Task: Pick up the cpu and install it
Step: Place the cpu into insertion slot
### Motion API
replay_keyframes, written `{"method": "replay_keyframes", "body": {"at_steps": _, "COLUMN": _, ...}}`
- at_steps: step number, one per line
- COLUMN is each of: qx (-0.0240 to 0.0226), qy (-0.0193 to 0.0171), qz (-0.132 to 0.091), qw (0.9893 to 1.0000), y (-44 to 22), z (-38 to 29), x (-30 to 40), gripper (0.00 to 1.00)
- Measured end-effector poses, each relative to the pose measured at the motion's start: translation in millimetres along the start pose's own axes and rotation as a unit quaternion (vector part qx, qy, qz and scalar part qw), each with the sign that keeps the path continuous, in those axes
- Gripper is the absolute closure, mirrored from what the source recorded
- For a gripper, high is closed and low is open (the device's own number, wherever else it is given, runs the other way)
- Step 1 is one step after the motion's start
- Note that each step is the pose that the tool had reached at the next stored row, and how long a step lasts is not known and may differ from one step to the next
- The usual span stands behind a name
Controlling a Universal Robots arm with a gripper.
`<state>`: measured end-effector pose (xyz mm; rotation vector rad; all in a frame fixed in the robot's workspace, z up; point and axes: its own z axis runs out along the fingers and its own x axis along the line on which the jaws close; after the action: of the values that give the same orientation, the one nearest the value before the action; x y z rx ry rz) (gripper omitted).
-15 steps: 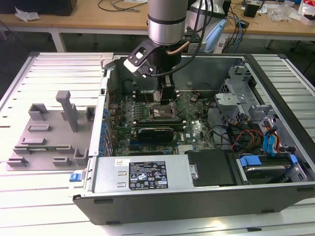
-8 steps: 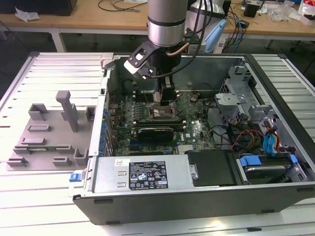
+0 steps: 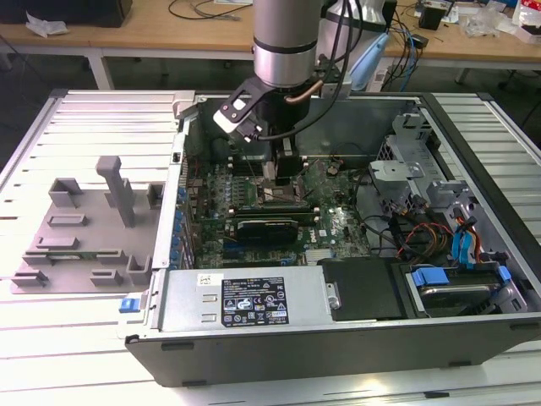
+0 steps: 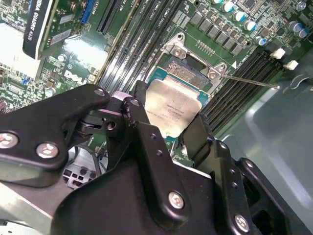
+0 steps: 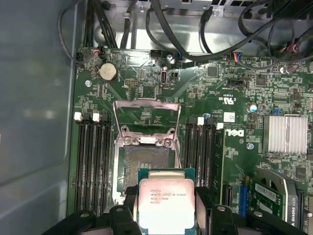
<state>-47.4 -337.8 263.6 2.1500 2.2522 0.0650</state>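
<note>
The cpu (image 5: 166, 201), a flat square chip with a silver top and a green edge, sits between my gripper's black fingers (image 5: 128, 208). My gripper (image 4: 168, 122) is shut on the cpu (image 4: 172, 106). It holds the chip low over the motherboard, overlapping one end of the open socket (image 5: 146, 164). Whether chip and socket touch I cannot tell. The socket's metal bracket (image 5: 145, 113) is flipped up and its lever (image 4: 247, 81) swung out. In the exterior view my gripper (image 3: 279, 169) reaches down into the open computer case (image 3: 473, 338).
Memory slots (image 5: 93, 161) flank the socket on both sides. A graphics card (image 3: 266, 227) lies across the board close by. Cables (image 5: 220, 44) hang along the case wall. A drive cage (image 3: 423, 169) stands at the exterior view's right. A grey tray (image 3: 84, 228) with upright blocks lies outside the case.
</note>
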Motion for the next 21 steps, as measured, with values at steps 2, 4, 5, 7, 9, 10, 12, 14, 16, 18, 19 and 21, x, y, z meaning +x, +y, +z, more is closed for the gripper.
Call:
{"method": "replay_keyframes", "body": {"at_steps": 2, "qx": -0.0018, "qy": -0.0001, "qz": 0.000, "qw": 1.0000, "y": -0.1, "z": 2.5, "x": 0.1, "gripper": 0.45}}
{"method": "replay_keyframes", "body": {"at_steps": 4, "qx": -0.0036, "qy": -0.0002, "qz": 0.000, "qw": 1.0000, "y": -0.3, "z": 5.4, "x": 0.1, "gripper": 0.45}}
{"method": "replay_keyframes", "body": {"at_steps": 5, "qx": -0.0043, "qy": -0.0002, "qz": 0.000, "qw": 1.0000, "y": -0.4, "z": 7.8, "x": 0.2, "gripper": 0.45}}
{"method": "replay_keyframes", "body": {"at_steps": 7, "qx": -0.0045, "qy": -0.0003, "qz": 0.001, "qw": 1.0000, "y": -0.5, "z": 10.4, "x": 0.6, "gripper": 0.45}}
{"method": "replay_keyframes", "body": {"at_steps": 9, "qx": -0.0044, "qy": -0.0004, "qz": 0.002, "qw": 1.0000, "y": -0.5, "z": 13.2, "x": 1.4, "gripper": 0.45}}
{"method": "replay_keyframes", "body": {"at_steps": 10, "qx": -0.0044, "qy": -0.0004, "qz": 0.002, "qw": 1.0000, "y": -0.5, "z": 13.2, "x": 1.3, "gripper": 0.45}}
{"method": "replay_keyframes", "body": {"at_steps": 12, "qx": -0.0045, "qy": -0.0004, "qz": 0.005, "qw": 1.0000, "y": -0.5, "z": 13.8, "x": 1.4, "gripper": 0.45}}
{"method": "replay_keyframes", "body": {"at_steps": 14, "qx": -0.0045, "qy": -0.0013, "qz": 0.018, "qw": 0.9998, "y": -0.2, "z": 14.8, "x": 1.4, "gripper": 0.45}}
{"method": "replay_keyframes", "body": {"at_steps": 16, "qx": -0.0046, "qy": -0.0013, "qz": 0.020, "qw": 0.9998, "y": 0.1, "z": 15.9, "x": 1.5, "gripper": 0.45}}
{"method": "replay_keyframes", "body": {"at_steps": 18, "qx": -0.0046, "qy": -0.0013, "qz": 0.020, "qw": 0.9998, "y": 0.6, "z": 17.4, "x": 2.8, "gripper": 0.45}}
{"method": "replay_keyframes", "body": {"at_steps": 19, "qx": -0.0046, "qy": -0.0013, "qz": 0.020, "qw": 0.9998, "y": 0.6, "z": 17.6, "x": 3.0, "gripper": 0.45}}
{"method": "replay_keyframes", "body": {"at_steps": 21, "qx": -0.0046, "qy": -0.0014, "qz": 0.020, "qw": 0.9998, "y": 0.5, "z": 17.6, "x": 3.2, "gripper": 0.45}}
